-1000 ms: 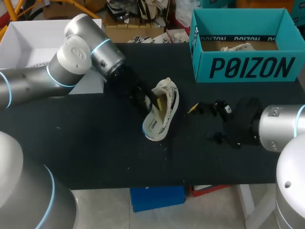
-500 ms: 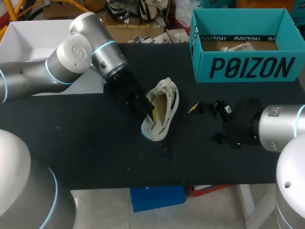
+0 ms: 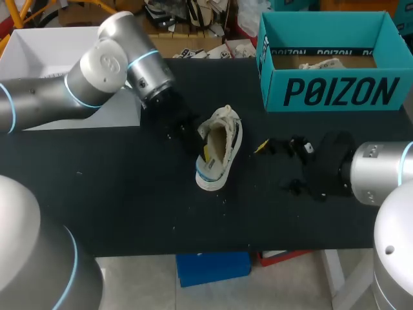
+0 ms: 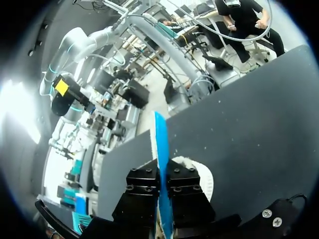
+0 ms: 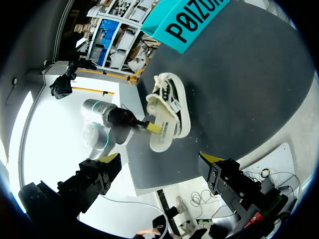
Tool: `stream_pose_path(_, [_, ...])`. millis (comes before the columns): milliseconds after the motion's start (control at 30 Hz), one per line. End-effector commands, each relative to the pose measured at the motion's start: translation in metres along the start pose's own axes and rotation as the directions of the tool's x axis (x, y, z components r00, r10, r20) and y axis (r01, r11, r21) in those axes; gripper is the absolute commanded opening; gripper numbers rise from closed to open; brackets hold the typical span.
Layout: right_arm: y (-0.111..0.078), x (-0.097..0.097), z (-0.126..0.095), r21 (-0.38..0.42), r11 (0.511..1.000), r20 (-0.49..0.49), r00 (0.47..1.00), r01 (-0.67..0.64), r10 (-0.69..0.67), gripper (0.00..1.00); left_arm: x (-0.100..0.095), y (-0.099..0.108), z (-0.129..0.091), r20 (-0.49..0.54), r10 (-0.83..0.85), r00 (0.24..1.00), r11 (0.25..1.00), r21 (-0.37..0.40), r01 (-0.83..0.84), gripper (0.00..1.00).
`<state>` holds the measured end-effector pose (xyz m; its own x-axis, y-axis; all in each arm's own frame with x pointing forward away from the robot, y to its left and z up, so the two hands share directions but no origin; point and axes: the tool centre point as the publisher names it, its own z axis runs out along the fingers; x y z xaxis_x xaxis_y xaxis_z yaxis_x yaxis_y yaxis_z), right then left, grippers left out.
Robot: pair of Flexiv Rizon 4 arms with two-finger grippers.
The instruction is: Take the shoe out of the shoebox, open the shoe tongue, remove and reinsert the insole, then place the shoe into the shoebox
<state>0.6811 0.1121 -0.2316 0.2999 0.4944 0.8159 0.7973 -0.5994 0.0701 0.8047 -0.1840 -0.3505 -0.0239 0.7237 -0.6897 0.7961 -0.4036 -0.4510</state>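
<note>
Left gripper pinches tight on the insole of the shoe, which lies on the table. Right gripper gapes wide, right of the shoe. Shoebox stands beyond the shoe, apart.

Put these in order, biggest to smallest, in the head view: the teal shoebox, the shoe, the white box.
1. teal shoebox or white box: I can't tell which, because my left arm hides part of the white box.
2. shoe: clearly the smallest.
</note>
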Motion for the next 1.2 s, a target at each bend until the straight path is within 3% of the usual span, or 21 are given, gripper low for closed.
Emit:
stream_pose_path(33, [-0.008, -0.007, 0.004, -0.054, 0.998, -0.034, 0.999, -0.017, 0.015, 1.0, 0.003, 0.01, 0.005, 0.013, 0.0, 1.0, 1.0, -0.008, 0.0, 0.0])
stream_pose_path(433, [-0.008, -0.007, 0.004, -0.054, 0.998, -0.034, 0.999, -0.017, 0.015, 1.0, -0.002, 0.033, 0.002, 0.041, -0.007, 0.999, 0.995, -0.099, 0.011, 0.0])
stream_pose_path(833, [-0.008, -0.007, 0.004, -0.054, 0.998, -0.034, 0.999, -0.017, 0.015, 1.0, 0.001, 0.043, -0.003, 0.029, -0.074, 0.997, 0.975, -0.209, 0.078, 0.0])
stream_pose_path(867, [-0.008, -0.007, 0.004, -0.054, 0.998, -0.034, 0.999, -0.017, 0.015, 1.0, 0.001, 0.042, -0.003, 0.027, -0.078, 0.997, 0.974, -0.213, 0.082, 0.25])
stream_pose_path(900, [-0.008, -0.007, 0.004, -0.054, 0.998, -0.034, 0.999, -0.017, 0.015, 1.0, 0.001, 0.04, -0.003, 0.026, -0.078, 0.997, 0.974, -0.213, 0.082, 0.42])
stream_pose_path(1000, [-0.008, -0.007, 0.004, -0.054, 0.998, -0.034, 0.999, -0.017, 0.015, 1.0, 0.0, 0.031, -0.005, 0.036, -0.072, 0.997, 0.977, -0.199, 0.077, 0.51])
stream_pose_path(1033, [-0.008, -0.007, 0.004, -0.054, 0.998, -0.034, 0.999, -0.017, 0.015, 1.0, -0.002, 0.027, -0.005, 0.048, -0.073, 0.996, 0.979, -0.188, 0.081, 0.84])
stream_pose_path(1100, [-0.008, -0.007, 0.004, -0.054, 0.998, -0.034, 0.999, -0.017, 0.015, 1.0, -0.004, 0.02, -0.007, 0.07, -0.07, 0.995, 0.982, -0.171, 0.082, 0.89])
stream_pose_path(1200, [-0.008, -0.007, 0.004, -0.054, 0.998, -0.034, 0.999, -0.017, 0.015, 1.0, -0.008, 0.013, -0.008, 0.091, -0.067, 0.994, 0.983, -0.163, 0.081, 0.8])
